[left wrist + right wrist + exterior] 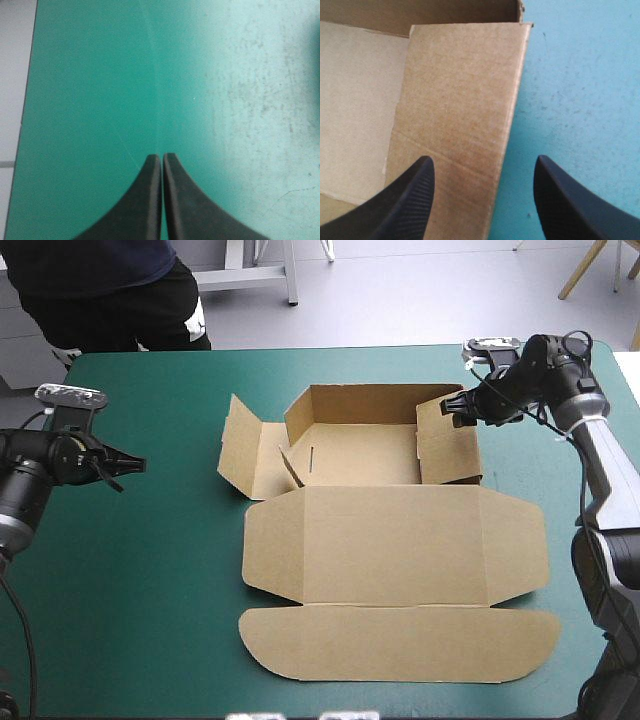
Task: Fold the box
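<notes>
Lying mid-table, the brown box (pixel 395 540) has its back and right walls raised toward the far edge and its lid flat toward the near edge. Right gripper (pixel 482 165) is spread wide, right wall (pixel 465 110) edge between the fingers, gripping nothing. Left gripper (pixel 162 157) is closed and empty over the bare teal-green cover (pixel 100 75) near the left edge.

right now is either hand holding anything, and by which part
Nothing is held. The left hand is shut over the teal-green cover; the right hand is open astride a wall edge of the box.
</notes>
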